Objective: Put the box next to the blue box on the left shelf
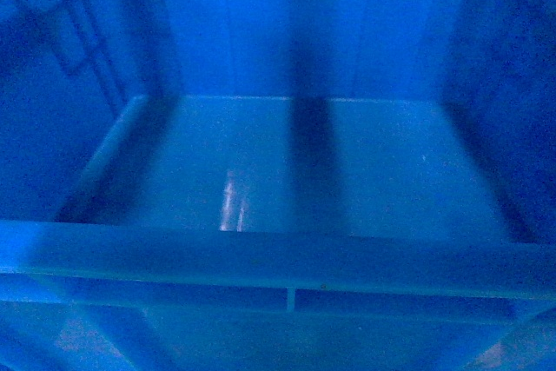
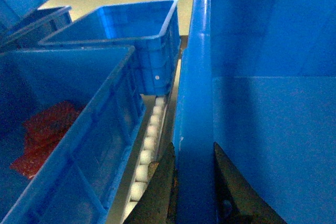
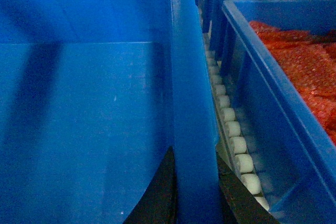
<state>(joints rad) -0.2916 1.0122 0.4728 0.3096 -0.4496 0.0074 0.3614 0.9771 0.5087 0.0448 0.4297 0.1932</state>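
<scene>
The box (image 1: 261, 162) fills the head view; empty, smooth floor, near rim straight across the bottom of the frame. It is carried by its two side walls. Left hand (image 2: 193, 182) pinches the left wall's rim, one dark finger inside the crate, one outside. Right hand (image 3: 195, 182) does the same on the right wall.

Below and beside each gripped wall runs a roller track (image 2: 147, 145) of white rollers. So the box looks to be at the shelf, lane level, probably about to seat or slide in.

Left of it: a neighbouring blue crate (image 2: 79, 129) with red material in the bottom, close alongside, narrow gap. Behind that, farther off, an empty blue crate (image 2: 131, 30). On the right: another blue crate (image 3: 283, 77) heaped with red material, also close.

To do it well: keep both walls level and lower evenly. Keep the side walls parallel to the neighbours. Mind the outside fingers in those narrow gaps. Let go only once the floor bears on the rollers.
</scene>
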